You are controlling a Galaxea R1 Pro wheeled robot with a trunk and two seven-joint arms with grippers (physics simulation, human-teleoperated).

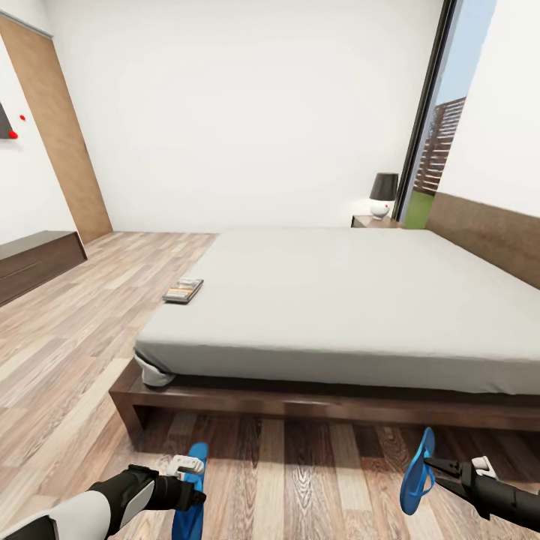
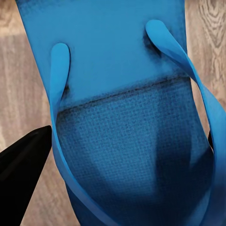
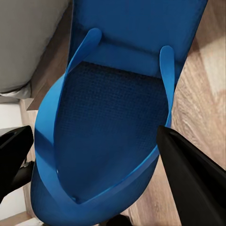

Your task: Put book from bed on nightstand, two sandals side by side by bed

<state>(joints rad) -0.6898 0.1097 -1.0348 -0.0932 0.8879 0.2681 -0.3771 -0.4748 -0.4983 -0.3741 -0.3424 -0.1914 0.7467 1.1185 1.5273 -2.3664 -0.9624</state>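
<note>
Gripping 1 sandal [image 1: 417, 471] edge-up in the right claw [image 1: 433, 472], left claw [image 1: 184, 469] clenched on the other sandal [image 1: 191, 495].

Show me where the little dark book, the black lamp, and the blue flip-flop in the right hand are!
Small dark paperback book [image 1: 183, 289]: head view, middle of its cover, on the grey mattress.
Black-shaded lamp [image 1: 384, 187]: head view, on its shade.
Bright blue flip-flop in the right gripper [image 1: 416, 474]: head view, middle of its sole.

Bright even light; soft shadow under bed [image 1: 337, 300]; wide-angle stretch at head-view edges; wrist views slightly soft.
</note>
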